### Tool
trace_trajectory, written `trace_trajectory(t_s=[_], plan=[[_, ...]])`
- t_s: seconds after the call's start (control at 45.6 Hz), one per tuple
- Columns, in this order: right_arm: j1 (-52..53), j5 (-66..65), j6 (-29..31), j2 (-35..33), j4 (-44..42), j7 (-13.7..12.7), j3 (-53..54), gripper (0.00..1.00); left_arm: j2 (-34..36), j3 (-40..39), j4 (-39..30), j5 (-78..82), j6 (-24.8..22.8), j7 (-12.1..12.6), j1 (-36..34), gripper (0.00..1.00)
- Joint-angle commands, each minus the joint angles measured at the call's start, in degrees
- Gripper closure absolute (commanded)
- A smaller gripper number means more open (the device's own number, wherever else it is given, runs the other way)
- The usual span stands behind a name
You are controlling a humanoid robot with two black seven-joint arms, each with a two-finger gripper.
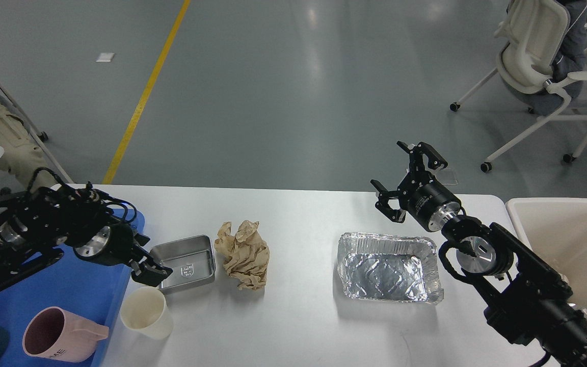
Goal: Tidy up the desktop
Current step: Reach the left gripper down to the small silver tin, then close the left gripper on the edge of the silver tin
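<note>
Desktop (298, 326) spreads white across the lower part of the head view, and everything below is placed from the foil tray (388, 267) lying on its right half. Just above that tray's far right corner hangs the right gripper (409, 177), released, its two black fingers spread wide and holding nothing. Well to the tray's left, the left gripper (150, 270) sits at the near left edge of a small steel tin (185, 263); whether its jaws are parted I cannot tell. Between tin and tray lies crumpled brown paper (243, 254). Left of the tin, a cream cup (147, 312) stands beside a blue tray (77, 290) carrying a pink mug (59, 335). Right of the foil tray sits a cream bin (568, 239).
</note>
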Motion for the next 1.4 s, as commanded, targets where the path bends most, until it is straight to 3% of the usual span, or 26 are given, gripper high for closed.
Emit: trace_trajectory(t_s=[0.0, 0.153, 0.548, 0.723, 0.986, 1.183, 1.38], plan=[[-0.26, 0.00, 0.04, -0.05, 0.14, 0.00, 0.49, 0.00, -3.40, 2.67, 0.41, 1.50, 0.01, -0.08, -1.36, 0.06], [-0.53, 0.00, 0.13, -0.31, 1.37, 0.00, 0.58, 0.00, -6.12, 5.13, 1.37, 2.37, 0.44, 0.00, -1.72, 0.07], [-0.97, 0.00, 0.22, -0.58, 1.64, 0.00, 0.93, 0.00, -10.87, 8.21, 8.58, 3.61, 7.56, -0.08, -0.40, 0.10], [-1.05, 0.00, 0.22, -0.58, 1.55, 0.01, 0.93, 0.00, -12.36, 10.84, 11.13, 3.52, 11.25, 0.00, 0.13, 0.16], [-1.40, -0.09, 0.30, -0.66, 1.46, 0.36, 0.93, 0.00, -12.98, 12.78, 12.54, 3.69, 12.75, -0.35, 1.10, 0.41], [-1.84, -0.09, 0.39, -0.66, 1.11, 0.53, 0.93, 0.00, -13.07, 13.57, 12.89, 3.69, 12.75, -0.26, 1.18, 0.83], [-1.85, -0.09, 0.39, -0.40, 1.02, 0.71, 0.93, 0.00, -12.45, 13.57, 13.68, 3.78, 14.24, -0.44, 2.06, 0.99]])
